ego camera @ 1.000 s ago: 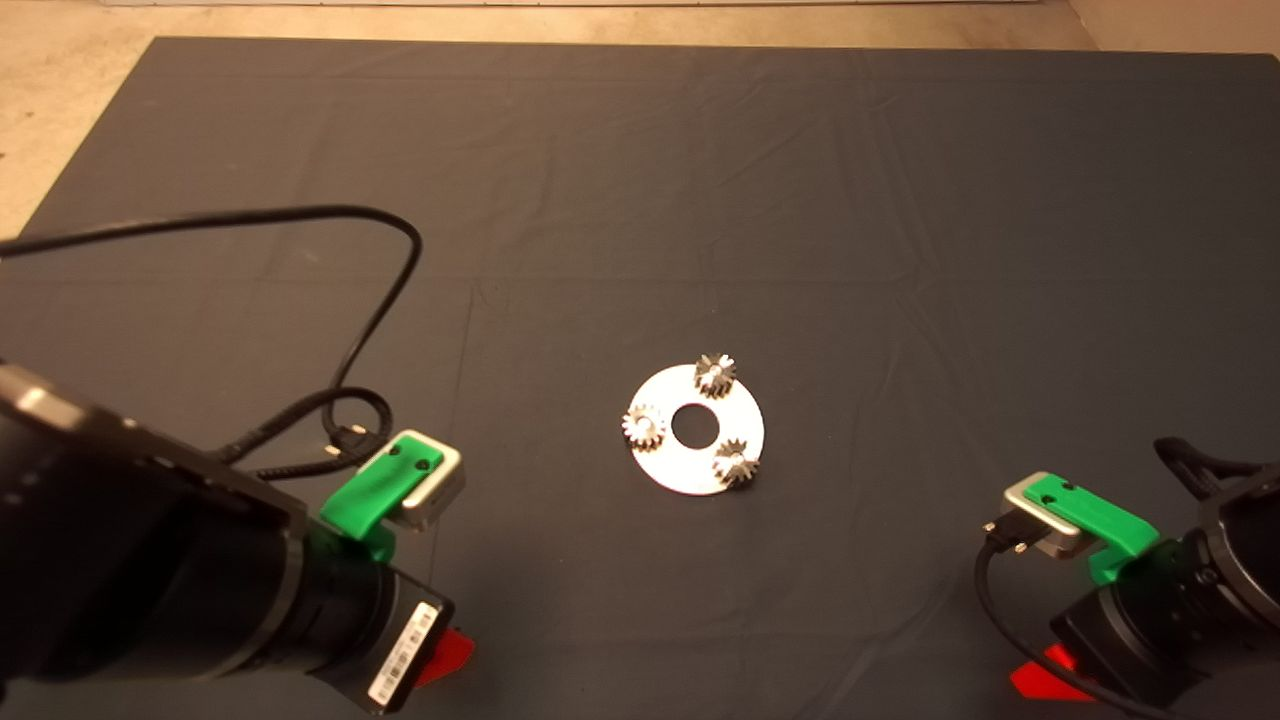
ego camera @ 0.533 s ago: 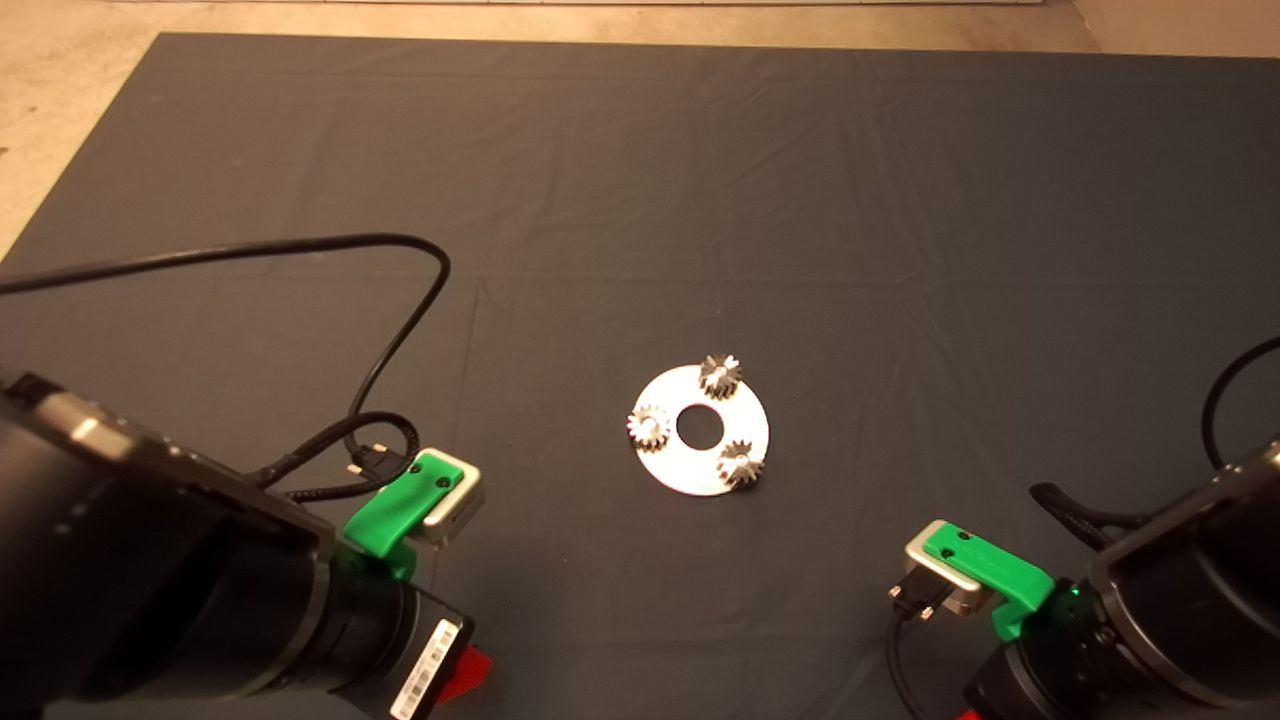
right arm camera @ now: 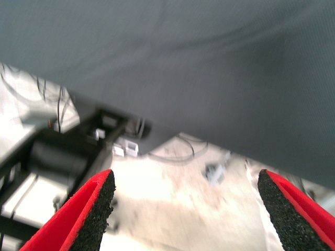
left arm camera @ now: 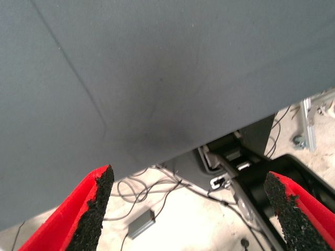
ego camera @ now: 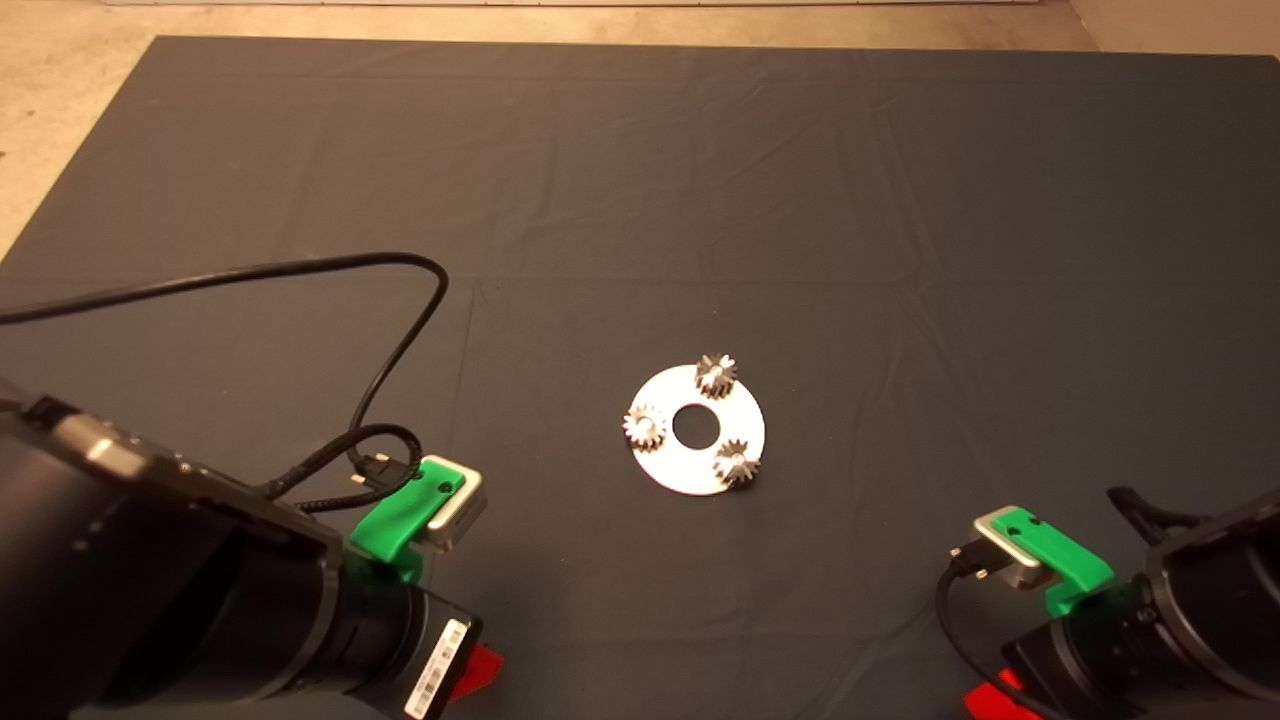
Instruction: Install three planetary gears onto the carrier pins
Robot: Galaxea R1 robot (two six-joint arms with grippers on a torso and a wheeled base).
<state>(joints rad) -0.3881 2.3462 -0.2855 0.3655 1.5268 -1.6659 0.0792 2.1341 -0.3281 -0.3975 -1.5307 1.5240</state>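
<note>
A flat silver disc (ego camera: 668, 462) with a central hole lies mid-mat. Three planetary gears sit on it near the rim: one at the far side (ego camera: 716, 374), one at the left (ego camera: 645, 427), one at the near right (ego camera: 737, 463). Each gear is seated over a carrier pin, whose bright top shows in the gear's centre (ego camera: 716, 373). My left gripper (left arm camera: 188, 177) hangs at the mat's near left edge, open and holding nothing. My right gripper (right arm camera: 186, 178) hangs at the near right edge, also open and holding nothing. Both are well away from the disc.
A black cable (ego camera: 300, 270) loops over the left part of the mat from the left arm (ego camera: 200, 600). Both wrist views show the mat's front edge, with floor, cables and a dark frame beyond it. Beige floor (ego camera: 60, 120) borders the mat at the far left.
The right arm swung in along the near edge, then drew back to the right. The left arm crept slightly to the right. Disc and gears have not moved.
</note>
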